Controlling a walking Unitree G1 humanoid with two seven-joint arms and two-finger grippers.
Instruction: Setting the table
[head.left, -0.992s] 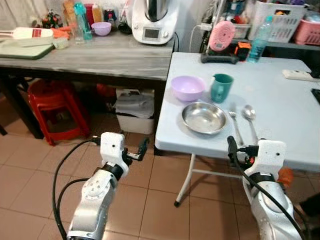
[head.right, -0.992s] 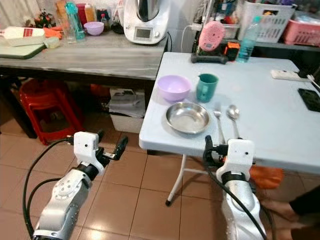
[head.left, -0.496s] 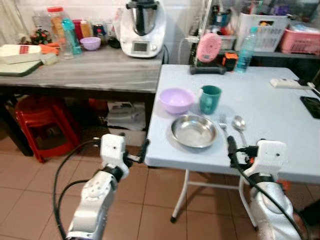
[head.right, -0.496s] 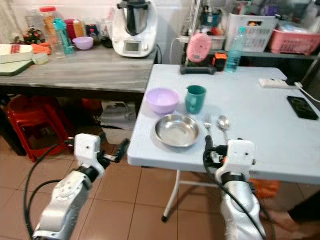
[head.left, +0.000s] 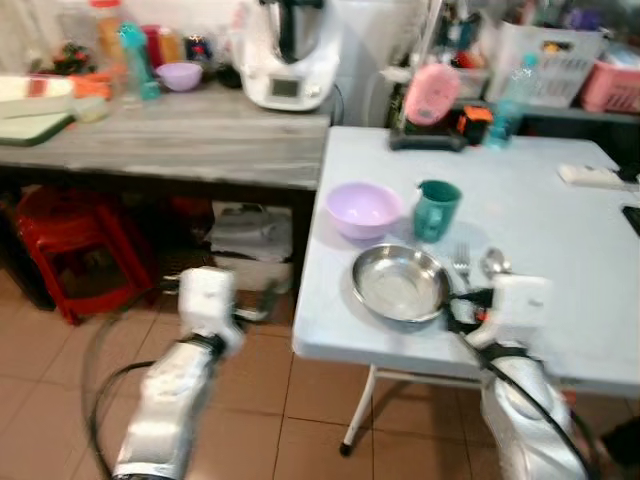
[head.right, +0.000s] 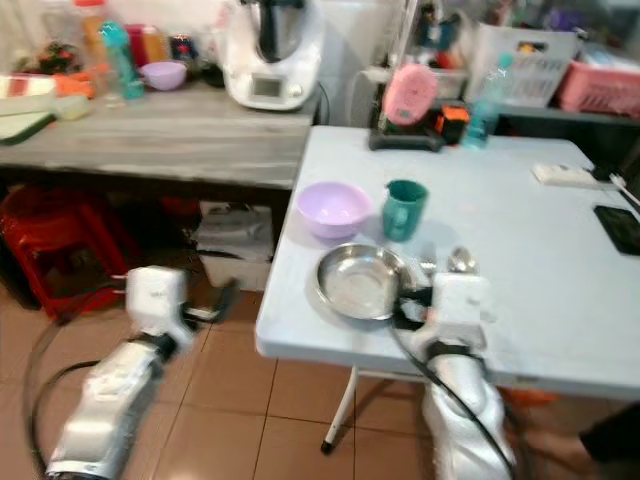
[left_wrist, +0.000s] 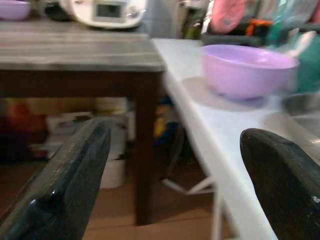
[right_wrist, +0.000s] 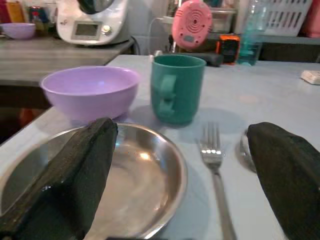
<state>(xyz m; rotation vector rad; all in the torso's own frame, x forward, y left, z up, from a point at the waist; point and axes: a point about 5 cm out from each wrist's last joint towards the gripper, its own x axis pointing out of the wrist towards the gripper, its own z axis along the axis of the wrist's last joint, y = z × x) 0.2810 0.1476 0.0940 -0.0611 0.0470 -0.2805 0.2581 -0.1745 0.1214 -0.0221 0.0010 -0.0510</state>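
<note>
Place setting: I see a steel plate (head.left: 400, 284) near the front edge of the white counter (head.left: 560, 215), with a fork (right_wrist: 214, 159) and a spoon (head.left: 495, 262) lying just beside it on its right.
Bowl and cup: a purple bowl (head.left: 364, 210) and a green cup (head.left: 437, 208) stand side by side behind the plate, apart from it.
Right fingers: my right gripper (right_wrist: 187, 185) sits low over the counter's front edge; its fingers (right_wrist: 75, 175) are spread wide, released, framing the plate and fork and gripping nothing.
Left fingers: my left gripper (left_wrist: 175, 170) hangs off the counter's left side, over the tiled floor (head.left: 260, 420); its fingers (left_wrist: 70, 170) are also spread apart and empty.
Background: a grey wooden counter (head.left: 190, 135) to the left carries a white kitchen machine (head.left: 288, 55).
</note>
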